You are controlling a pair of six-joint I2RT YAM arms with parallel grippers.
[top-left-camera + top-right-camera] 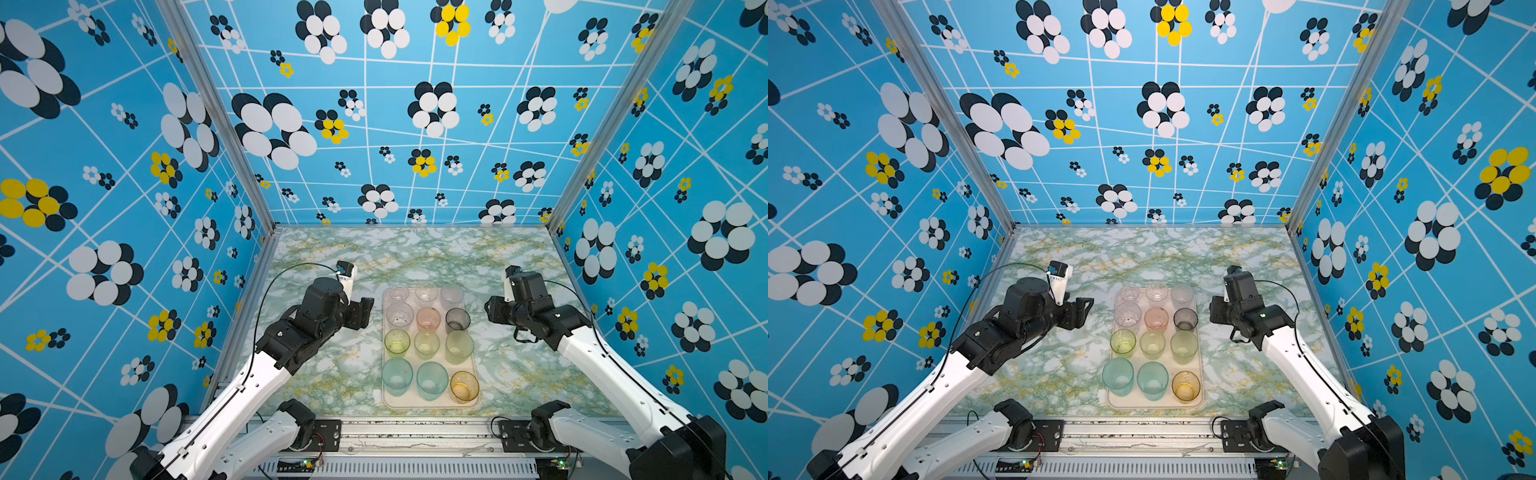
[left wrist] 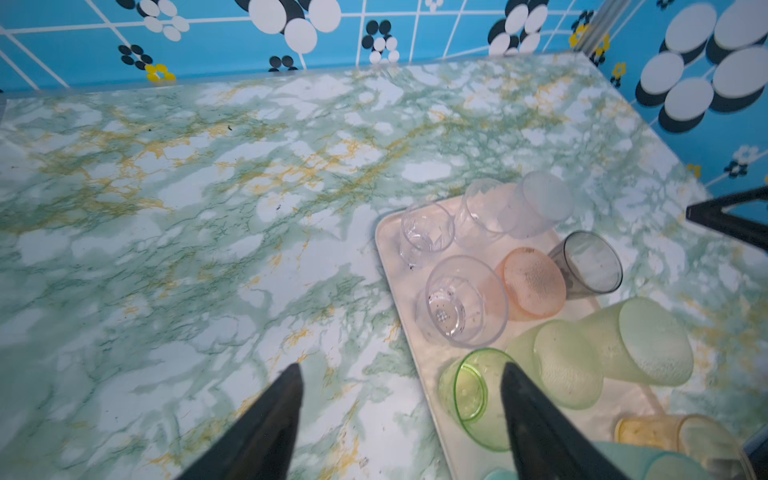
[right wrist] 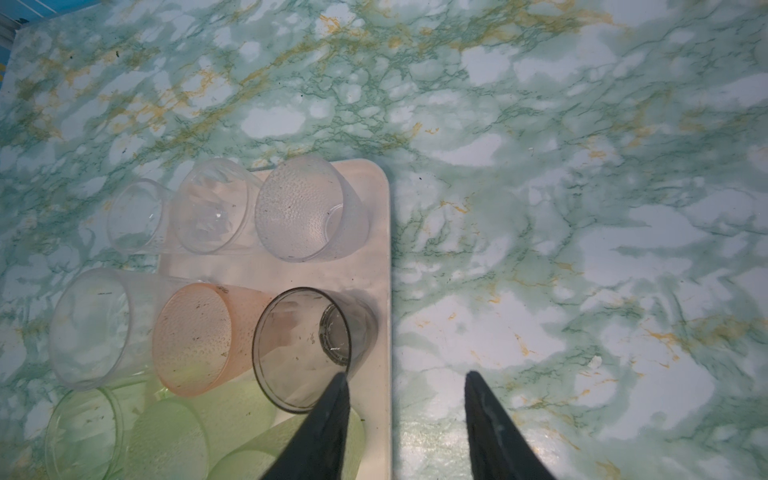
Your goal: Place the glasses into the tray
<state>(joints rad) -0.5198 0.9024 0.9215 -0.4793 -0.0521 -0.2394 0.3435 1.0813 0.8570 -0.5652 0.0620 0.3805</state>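
The large flat cream-pink rectangular tray (image 1: 430,405) with rounded corners lay lengthwise on the green-and-white marbled tabletop (image 1: 415,253), between the two arms and towards the near edge. All twelve of the glasses stood upright inside it, in four rows of three.

- **Far row:** two small clear tumblers (image 1: 399,293) (image 1: 426,294) and a frosted clear tumbler (image 1: 451,296) on the right.
- **Second row:** a larger clear tumbler (image 1: 400,314), a pink stippled tumbler (image 1: 428,319) and a smoky grey tumbler (image 1: 457,320).
- **Third row:** a bright green tumbler (image 1: 397,343) on the left, then two pale yellow-green frosted tumblers (image 1: 427,344) (image 1: 459,347).
- **Near row:** two teal-blue tumblers (image 1: 397,376) (image 1: 432,380) and an amber tumbler (image 1: 464,386) at the right corner.

The left gripper (image 1: 361,313) hung over bare tabletop just left of the tray, level with the second row. In the left wrist view its black fingers (image 2: 270,415) stood wide apart with nothing between them.

The right gripper (image 1: 492,309) hung just right of the tray, beside the smoky grey tumbler. In the right wrist view its jaws were parted over the tray's right rim (image 3: 382,257) and held nothing.
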